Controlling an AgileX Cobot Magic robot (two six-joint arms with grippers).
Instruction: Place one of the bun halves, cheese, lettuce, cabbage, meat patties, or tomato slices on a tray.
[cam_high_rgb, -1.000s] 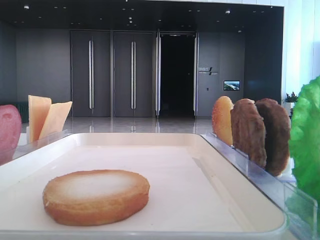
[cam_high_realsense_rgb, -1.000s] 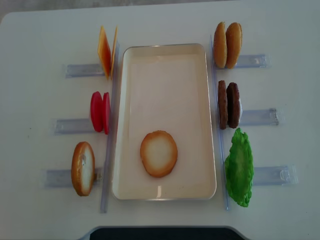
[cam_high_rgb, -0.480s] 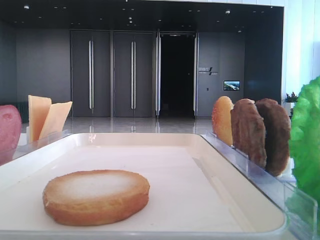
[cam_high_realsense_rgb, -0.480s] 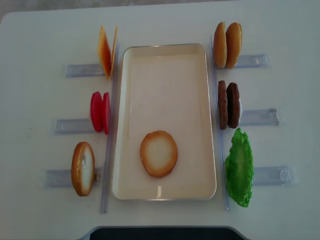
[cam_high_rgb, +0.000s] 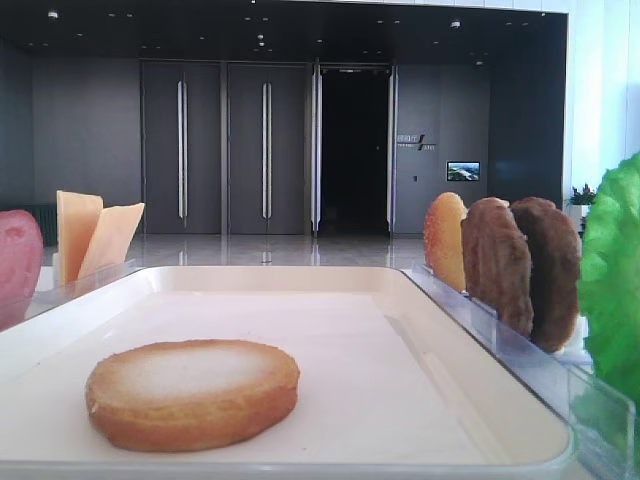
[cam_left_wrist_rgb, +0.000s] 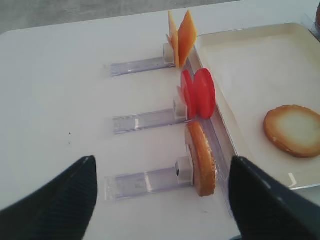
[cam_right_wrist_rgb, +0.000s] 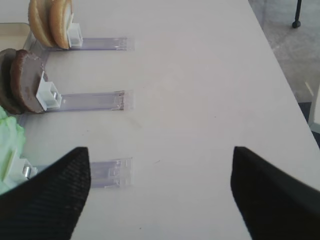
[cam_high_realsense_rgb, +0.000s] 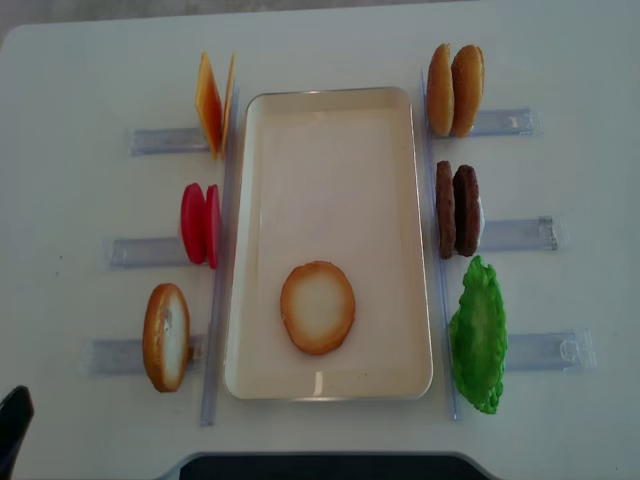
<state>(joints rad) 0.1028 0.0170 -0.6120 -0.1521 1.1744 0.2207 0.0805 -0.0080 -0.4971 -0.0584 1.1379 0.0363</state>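
- The overhead view alone shows the whole layout: a cream-white tray with rounded corners and a low rim lies in the middle of a white table, with clear plastic holders lined up along both long sides.
- One bun half lies flat on the tray, pale face up, golden-brown at the edge, towards the near end.
- Left of the tray, standing on edge: thin yellow-orange cheese slices, smooth red tomato slices, and another bun half.
- Right of the tray: two upright bun halves, two dark, rough meat patties, and frilly green lettuce.
- The low front view looks across the tray to a dark hall with tall doors; small wall lettering there is too small to read.
- The left gripper shows only in its wrist view and as a dark tip at the overhead's lower left corner; its black fingers stand wide apart over the table, holding nothing.
- The right gripper appears only in its wrist view, fingers likewise spread wide and empty, above bare table beside the lettuce holder.
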